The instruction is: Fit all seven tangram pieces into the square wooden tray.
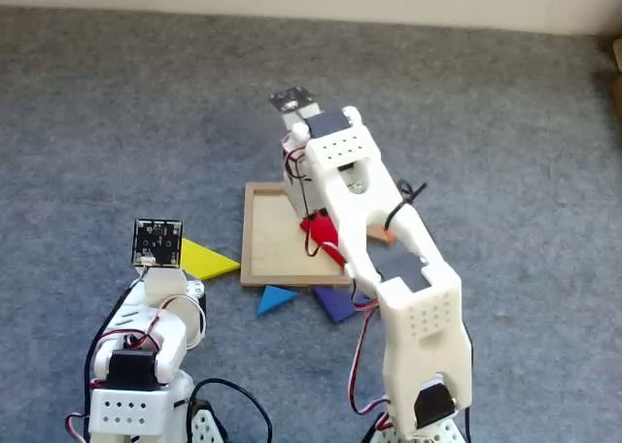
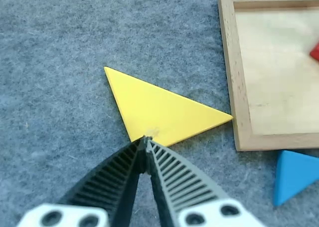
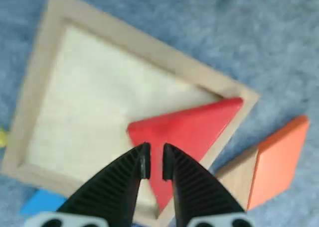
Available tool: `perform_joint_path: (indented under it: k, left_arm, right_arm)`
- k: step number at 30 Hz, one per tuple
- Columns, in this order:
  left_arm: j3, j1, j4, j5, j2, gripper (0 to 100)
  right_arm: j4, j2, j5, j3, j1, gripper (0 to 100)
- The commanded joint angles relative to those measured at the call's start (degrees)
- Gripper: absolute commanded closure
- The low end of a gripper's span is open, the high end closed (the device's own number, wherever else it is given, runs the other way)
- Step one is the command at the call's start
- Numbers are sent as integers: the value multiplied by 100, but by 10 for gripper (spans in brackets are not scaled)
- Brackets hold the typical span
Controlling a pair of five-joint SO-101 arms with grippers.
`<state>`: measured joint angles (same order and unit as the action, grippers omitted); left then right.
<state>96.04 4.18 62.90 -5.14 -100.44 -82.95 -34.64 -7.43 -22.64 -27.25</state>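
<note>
Looking down from the high view, found the square wooden tray (image 1: 249, 239) at frame centre on grey carpet, with a red triangle (image 1: 321, 237) toward its lower right. Saw the right arm stretched up from the lower right, elbow raised, wrist bent down over that piece. Saw the left arm folded low at lower left, beside a yellow triangle (image 1: 206, 260) whose tip touched the tray's left wall. Noted a blue triangle (image 1: 275, 298) and a purple piece (image 1: 338, 304) just below the tray, and an orange piece (image 1: 379, 234) peeking out at its right; all outside, not yet placed.

Turning to the left wrist view, met the left gripper (image 2: 145, 142) with jaws pressed together on nothing, tips against an edge of the yellow triangle (image 2: 159, 112). Seemed set there to nudge that piece toward the square wooden tray (image 2: 229, 62) rather than lift it.

Moving to the right wrist view, found the right gripper (image 3: 153, 160) with jaws a thin slit apart, gripping nothing, poised over the red triangle (image 3: 189, 127). Judged that piece tucked along one tray wall, one tip in a corner, likely to leave room for the others; could not tell whether it lay fully flat.
</note>
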Motion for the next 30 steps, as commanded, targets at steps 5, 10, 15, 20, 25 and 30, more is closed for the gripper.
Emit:
perform_joint_path:
  k: [5, 10, 15, 20, 25, 30]
  left_arm:
    - [127, -48, 44, 44, -136, 990]
    - [127, -48, 44, 44, -136, 990]
    - [127, -48, 44, 44, -136, 990]
    - [127, -48, 44, 44, -136, 990]
    - [127, -48, 44, 44, -136, 990]
    - [127, -48, 44, 44, -136, 990]
  right_arm:
    - [-374, -365, -26, -277, 119, 950]
    - [-840, -532, -26, -268, -75, 950]
    - [-910, -576, -35, -268, -101, 951]
    - [-1288, -532, -62, -365, -84, 952]
    - [-1393, 224, -62, -778, -84, 975]
    - [-1349, 1191, -70, -224, 66, 975]
